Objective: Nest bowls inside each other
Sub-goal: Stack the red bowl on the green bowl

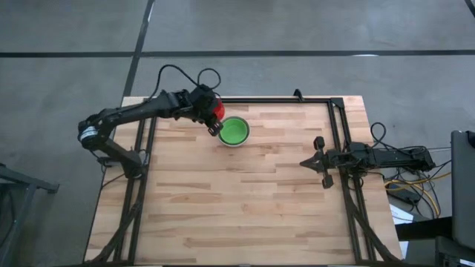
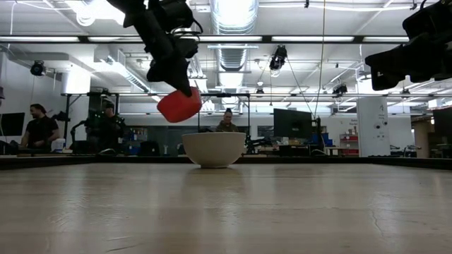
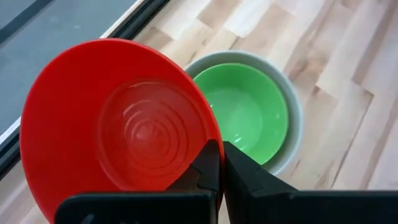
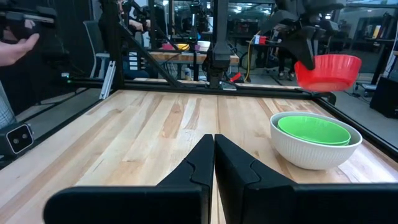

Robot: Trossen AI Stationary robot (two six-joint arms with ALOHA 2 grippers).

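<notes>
Near the table's far edge, left of centre, the white-grey bowl (image 1: 234,141) stands with a green bowl (image 1: 234,130) nested inside. Just beside and above it, the red bowl (image 1: 215,108) hangs tilted in the air, its rim pinched by the left gripper (image 1: 215,127). The right gripper (image 1: 318,160), fingers pressed together, waits near the table's right edge

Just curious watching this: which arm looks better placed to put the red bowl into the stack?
Left. Its gripper already holds the red bowl beside the green bowl; the right gripper rests far off.
</notes>
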